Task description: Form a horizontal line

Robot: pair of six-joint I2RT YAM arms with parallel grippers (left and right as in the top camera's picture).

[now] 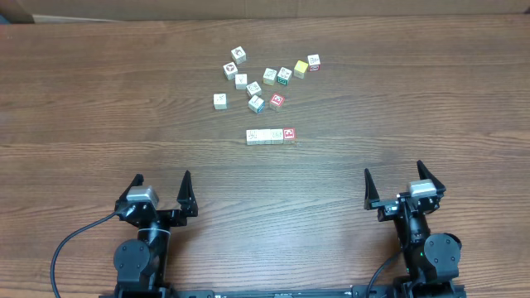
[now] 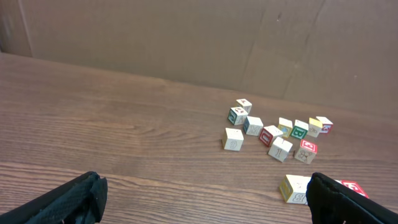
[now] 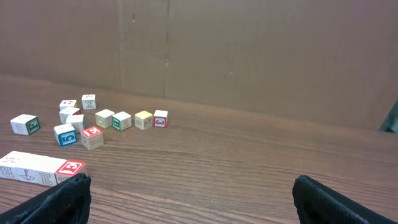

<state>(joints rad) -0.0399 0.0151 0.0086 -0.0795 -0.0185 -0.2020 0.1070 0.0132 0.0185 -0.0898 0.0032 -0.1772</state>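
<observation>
At mid-table, ahead of both arms and between them, the line [image 1: 267,136] lies with its long axis running left to right. Its cubes touch, and the red cube [image 1: 289,133] sits at its right end. The loose cubes [image 1: 258,81] lie scattered just beyond it, apart from the line. Neither claw is clearly nearer. The left claw [image 1: 161,186] faces the pale end from the near left and the right claw [image 1: 393,178] faces the red end from the near right, both well apart from it. Each claw has its fingers spread wide, holding nothing and touching nothing. Any further cube would likely have to join at one end, along that axis.
</observation>
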